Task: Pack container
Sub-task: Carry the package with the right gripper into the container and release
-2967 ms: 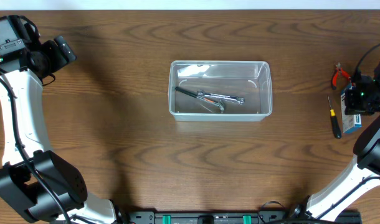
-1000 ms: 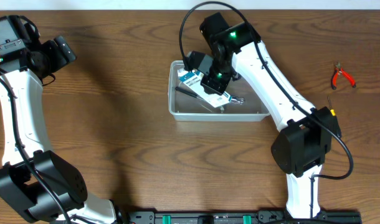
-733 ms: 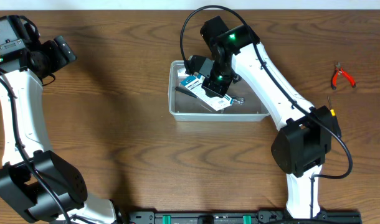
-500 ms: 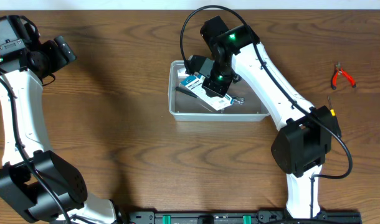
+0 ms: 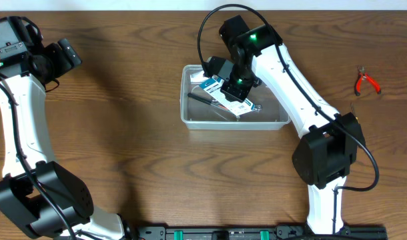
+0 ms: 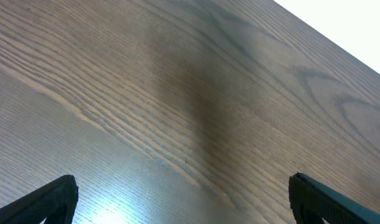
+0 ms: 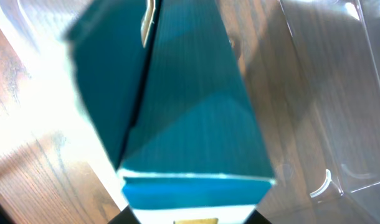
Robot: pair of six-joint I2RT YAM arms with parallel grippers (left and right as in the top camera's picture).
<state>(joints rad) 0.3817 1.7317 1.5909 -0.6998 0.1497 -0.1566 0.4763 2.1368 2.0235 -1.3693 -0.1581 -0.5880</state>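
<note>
A dark brown wood-grain table point(image 5: 137, 153) fills the view, with a pale strip point(image 5: 123, 3) beyond its far edge.

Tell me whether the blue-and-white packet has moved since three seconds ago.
Yes. The packet, gripped by the right gripper, has travelled left from near the red pliers to above the container.

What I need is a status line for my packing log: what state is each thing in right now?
container: upright, open-topped, tools inside.
wrench: lying in the container.
blue-and-white packet: gripped, tilted, over the container's left part.
right gripper: shut on the packet.
left gripper: open, empty, over bare table.
red-handled pliers: lying on the table, outside the container.
</note>
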